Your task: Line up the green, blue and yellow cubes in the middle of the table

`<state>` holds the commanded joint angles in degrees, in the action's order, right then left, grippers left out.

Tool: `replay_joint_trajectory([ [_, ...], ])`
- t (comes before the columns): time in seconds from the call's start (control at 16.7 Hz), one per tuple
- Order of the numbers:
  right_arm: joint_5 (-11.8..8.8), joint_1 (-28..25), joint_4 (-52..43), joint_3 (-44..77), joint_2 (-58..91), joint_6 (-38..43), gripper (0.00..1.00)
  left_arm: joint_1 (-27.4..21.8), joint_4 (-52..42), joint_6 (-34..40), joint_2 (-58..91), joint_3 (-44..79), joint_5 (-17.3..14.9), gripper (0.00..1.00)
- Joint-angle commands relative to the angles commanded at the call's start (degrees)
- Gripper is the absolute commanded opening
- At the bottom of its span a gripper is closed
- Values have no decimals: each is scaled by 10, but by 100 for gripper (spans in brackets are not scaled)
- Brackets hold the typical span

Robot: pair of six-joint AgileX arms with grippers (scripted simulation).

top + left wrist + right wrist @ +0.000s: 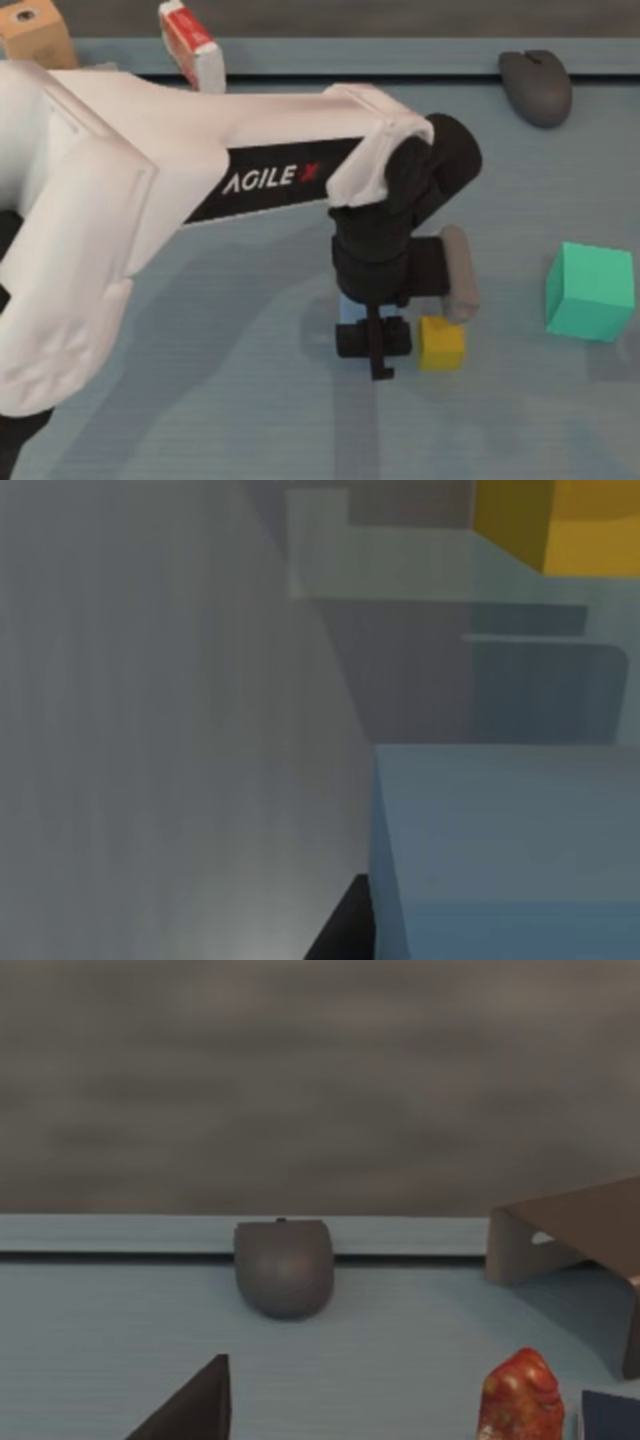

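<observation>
My left gripper (373,340) hangs over the middle of the table, shut on the blue cube (500,850). From above only a light blue sliver (348,308) of the cube shows under the wrist. In the left wrist view one dark finger (345,932) presses against the cube's side. The yellow cube (441,343) sits on the table just right of the gripper, close to it, and also shows in the wrist view (560,520). Farther right, apart from the others, stands the green cube (590,290). My right gripper (285,1428) is parked out of the top view, open and holding nothing.
A dark grey mouse (535,85) (284,1265) lies at the back right near the table's dark edge line. A red and white box (190,40) and a tan wooden block (35,30) stand at the back left. My left arm covers the left half.
</observation>
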<state>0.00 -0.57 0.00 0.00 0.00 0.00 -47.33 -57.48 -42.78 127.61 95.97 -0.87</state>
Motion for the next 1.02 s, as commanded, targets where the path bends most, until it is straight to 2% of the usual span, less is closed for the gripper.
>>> replay_joint_trajectory([
  [0.6, 0, 0, 0, 0, 0, 0, 100, 0, 0, 0, 0, 0, 0, 98],
  [1.02, 0, 0, 0, 0, 0, 0, 100, 0, 0, 0, 0, 0, 0, 100],
])
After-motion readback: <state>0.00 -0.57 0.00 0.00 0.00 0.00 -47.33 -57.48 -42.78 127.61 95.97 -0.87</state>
